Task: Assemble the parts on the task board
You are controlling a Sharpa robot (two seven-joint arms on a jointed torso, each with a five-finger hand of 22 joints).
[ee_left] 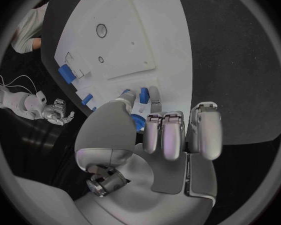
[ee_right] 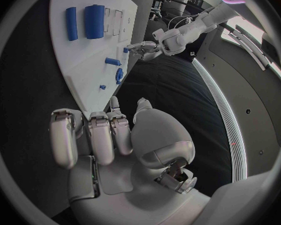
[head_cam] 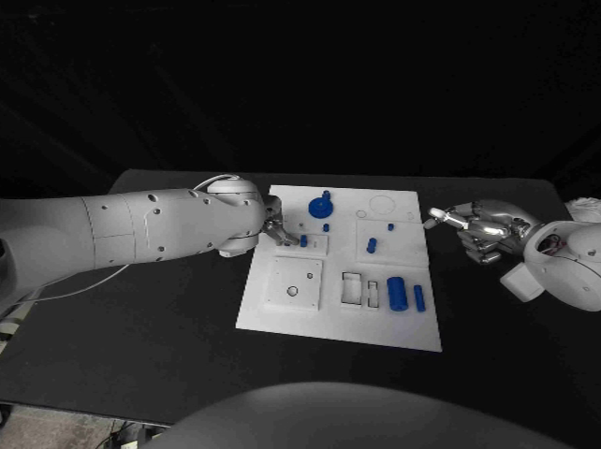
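Note:
The white task board [head_cam: 330, 313] lies mid-table. My left hand [head_cam: 276, 229] reaches over its far left part, where thumb and a finger pinch a small blue peg [head_cam: 303, 241] [ee_left: 143, 96]; its other fingers are curled. A blue gear-like part [head_cam: 321, 204] sits just beyond the hand. Further right on the board are a blue peg [head_cam: 371, 245], a thick blue cylinder [head_cam: 397, 293] and a slim blue bar [head_cam: 418, 298]. My right hand [head_cam: 479, 229] [ee_right: 115, 135] hovers over the table off the board's right edge, fingers curled in, holding nothing.
Near the board's front are a raised square plate with two holes [head_cam: 295, 282] and two narrow slots [head_cam: 361, 290]. A thin cable [head_cam: 85, 281] hangs beside my left arm. Bare black table [head_cam: 139, 337] surrounds the board.

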